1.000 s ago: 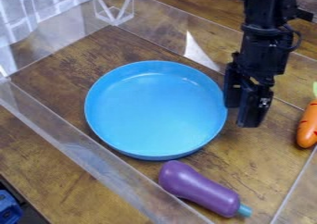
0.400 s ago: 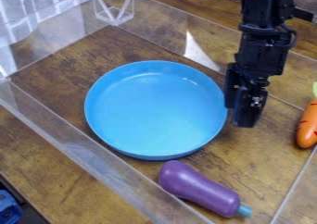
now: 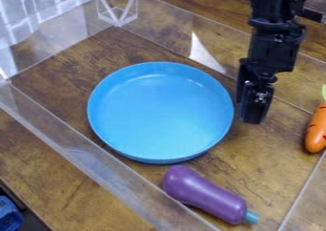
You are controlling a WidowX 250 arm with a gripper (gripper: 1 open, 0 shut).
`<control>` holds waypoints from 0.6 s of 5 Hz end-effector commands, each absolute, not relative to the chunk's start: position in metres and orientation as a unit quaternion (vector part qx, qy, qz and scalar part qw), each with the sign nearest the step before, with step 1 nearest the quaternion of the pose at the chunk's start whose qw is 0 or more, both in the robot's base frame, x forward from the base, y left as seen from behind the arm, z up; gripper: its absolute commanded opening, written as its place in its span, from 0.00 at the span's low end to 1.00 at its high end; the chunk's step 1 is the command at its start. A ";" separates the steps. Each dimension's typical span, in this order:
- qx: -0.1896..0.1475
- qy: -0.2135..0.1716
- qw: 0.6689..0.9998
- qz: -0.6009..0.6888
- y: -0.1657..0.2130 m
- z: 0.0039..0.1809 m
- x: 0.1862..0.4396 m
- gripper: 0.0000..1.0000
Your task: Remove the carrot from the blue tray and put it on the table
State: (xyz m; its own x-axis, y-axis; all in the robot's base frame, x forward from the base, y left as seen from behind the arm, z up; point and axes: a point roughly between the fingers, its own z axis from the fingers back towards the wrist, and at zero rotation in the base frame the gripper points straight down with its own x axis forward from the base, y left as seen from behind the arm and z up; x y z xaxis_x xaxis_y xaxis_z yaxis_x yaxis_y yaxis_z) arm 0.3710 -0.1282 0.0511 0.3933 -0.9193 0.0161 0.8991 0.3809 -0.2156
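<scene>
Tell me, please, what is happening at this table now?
A robot arm's closed or nearly closed gripper hovers over the table just right of the blue tray, holding nothing. The carrot is already out of the tray, on the table at the picture's right edge. A purple toy eggplant lies below the tray. The carrot's move looks done.

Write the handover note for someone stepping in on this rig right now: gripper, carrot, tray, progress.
Gripper: closed or nearly so, holding nothing, lowered beside the right-hand rim of the blue tray in the picture.
Carrot: on the table, at the picture's right edge, outside the tray.
Blue tray: on the table, nothing in it.
Done: carrot is out of the tray and on the table.
Left: nothing on the carrot; perhaps just back the arm away.
</scene>
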 end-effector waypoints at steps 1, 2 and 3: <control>-0.084 0.010 0.852 -0.517 -0.120 0.075 0.385 1.00; -0.086 0.000 0.872 -0.482 -0.113 0.077 0.387 1.00; -0.085 -0.004 0.889 -0.450 -0.109 0.076 0.391 1.00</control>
State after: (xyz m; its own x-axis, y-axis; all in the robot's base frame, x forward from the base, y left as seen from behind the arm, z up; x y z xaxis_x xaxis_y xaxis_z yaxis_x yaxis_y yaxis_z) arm 0.3840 -0.1152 0.0501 0.5830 -0.8119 0.0315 0.8003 0.5672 -0.1944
